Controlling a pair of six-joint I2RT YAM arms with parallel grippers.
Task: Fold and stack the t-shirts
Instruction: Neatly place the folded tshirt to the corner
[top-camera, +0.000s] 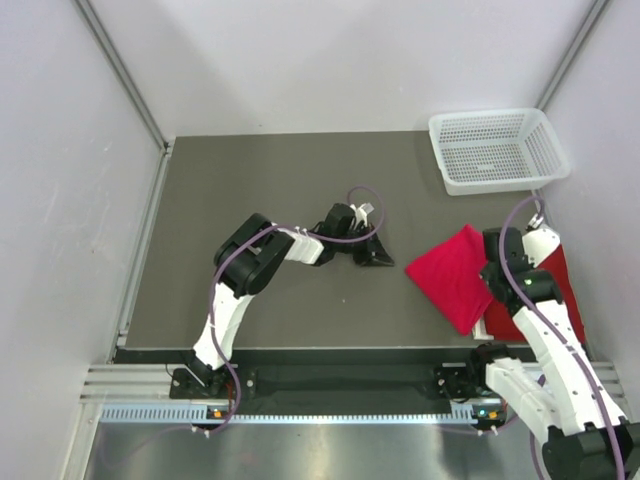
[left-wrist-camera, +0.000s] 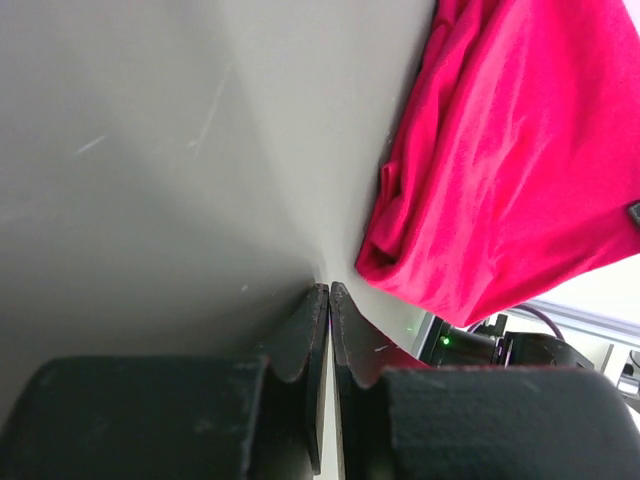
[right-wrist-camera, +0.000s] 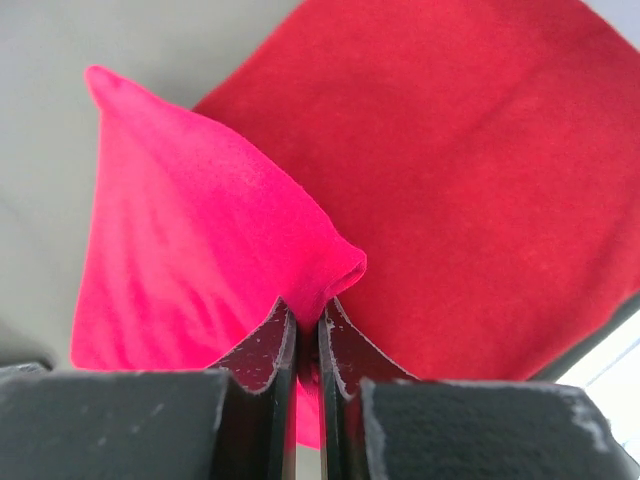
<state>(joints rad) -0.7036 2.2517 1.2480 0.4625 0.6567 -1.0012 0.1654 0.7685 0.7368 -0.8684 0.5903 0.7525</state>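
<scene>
A folded bright red t-shirt (top-camera: 455, 276) is held up over the table's right side, its corner pinched in my right gripper (right-wrist-camera: 308, 325), which is shut on it (right-wrist-camera: 190, 250). Under it lies another folded red t-shirt (top-camera: 555, 275), flat at the right edge, also in the right wrist view (right-wrist-camera: 470, 190). My left gripper (top-camera: 378, 252) is shut and empty at mid-table, left of the held shirt. Its fingertips (left-wrist-camera: 318, 300) are pressed together, and the held shirt (left-wrist-camera: 510, 170) hangs beyond them.
A white mesh basket (top-camera: 497, 150) stands at the back right corner. Grey walls close in the table at left, back and right. The dark tabletop (top-camera: 250, 190) stretches left of the shirts.
</scene>
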